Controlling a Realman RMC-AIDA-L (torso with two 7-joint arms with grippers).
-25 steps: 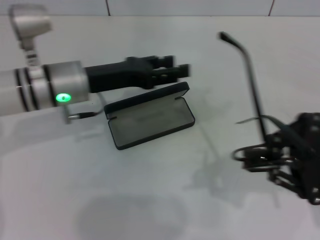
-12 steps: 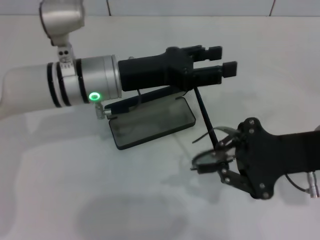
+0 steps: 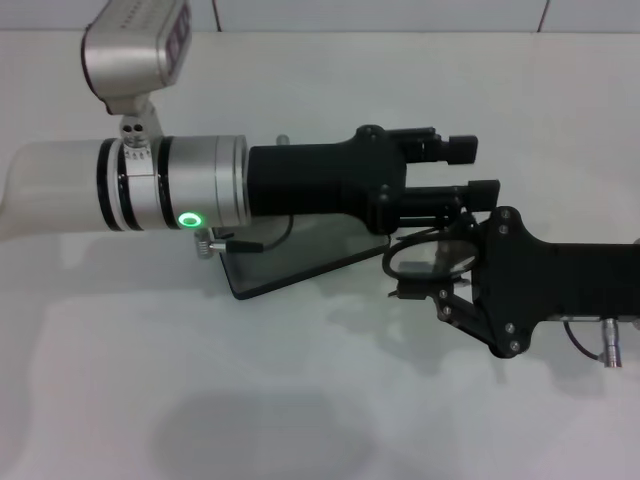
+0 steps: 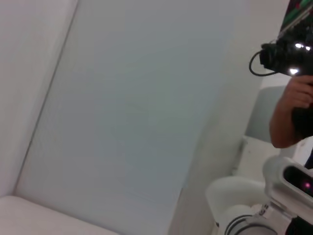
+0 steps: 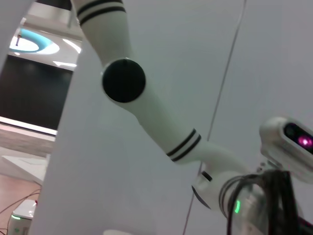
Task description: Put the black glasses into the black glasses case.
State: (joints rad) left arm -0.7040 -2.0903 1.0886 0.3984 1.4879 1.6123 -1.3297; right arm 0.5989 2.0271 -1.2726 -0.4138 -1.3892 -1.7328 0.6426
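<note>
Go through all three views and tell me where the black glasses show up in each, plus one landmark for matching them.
Head view: the black glasses sit right of centre, held in the right gripper, just off the case.
Left wrist view: not in it.
Right wrist view: their dark, blurred rim is at the lower right.
Shared landmark: the left arm's silver wrist with its green light, also at the lower edge of the right wrist view.

We seem to be in a robotics lab or test room: a plain white table below a tiled white wall, a person's hand holding a cabled black device, and a dark-windowed hall with ceiling lights beyond.
</note>
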